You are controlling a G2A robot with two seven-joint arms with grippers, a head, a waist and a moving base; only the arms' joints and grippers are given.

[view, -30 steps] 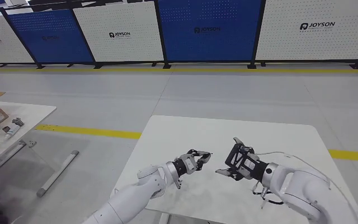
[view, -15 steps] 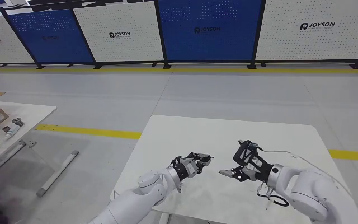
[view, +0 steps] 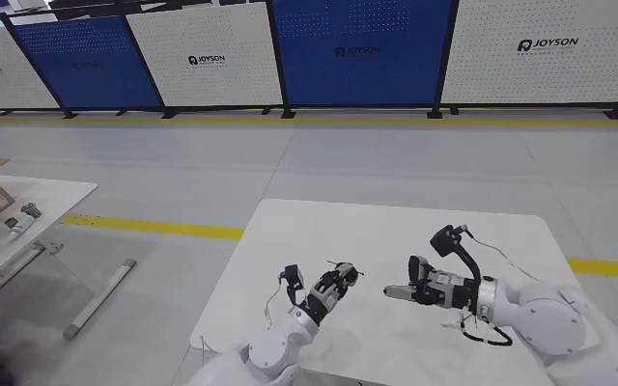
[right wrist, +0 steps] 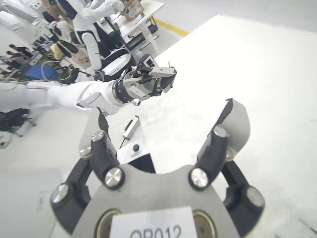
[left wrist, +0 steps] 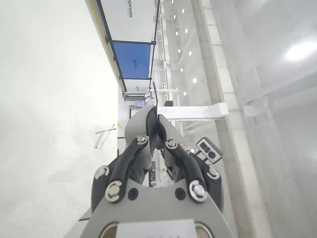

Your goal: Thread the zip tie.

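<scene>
- Left gripper (left wrist: 156, 115): fingers pinch the zip tie (left wrist: 155, 97), tail jutting beyond them.
- Right gripper (right wrist: 164, 108): fingers spread, empty, well apart; threading looks unstarted.

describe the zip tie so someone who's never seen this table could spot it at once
Look at the white table, then at the left arm's claw above it, pinched shut. The zip tie is the thin black strip sticking out of its grip; the right claw facing it is open and empty.
</scene>
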